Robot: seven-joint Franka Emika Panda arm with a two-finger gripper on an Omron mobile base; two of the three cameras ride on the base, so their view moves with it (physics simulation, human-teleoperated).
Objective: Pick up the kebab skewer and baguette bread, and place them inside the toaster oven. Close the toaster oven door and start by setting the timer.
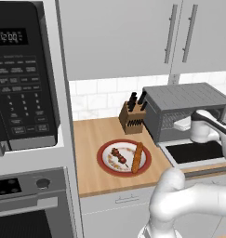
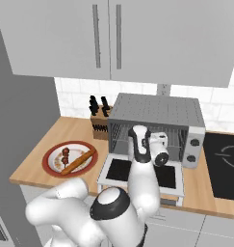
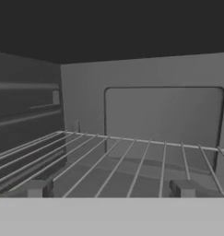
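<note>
**Arm parked at the open toaster oven, food on the plate**

The toaster oven sits toward the back of the wooden desk, and the toaster oven door is folded down flat over the front edge. The gripper hovers right at the mouth of the oven with its jaws spread wide, nothing between them — the hand view looks straight in over the wire rack. The kebab skewer and baguette bread lie side by side on the red-rimmed plate near the desk's front edge, left of the oven. A knife block stands by the back wall — just beside the oven.
</note>
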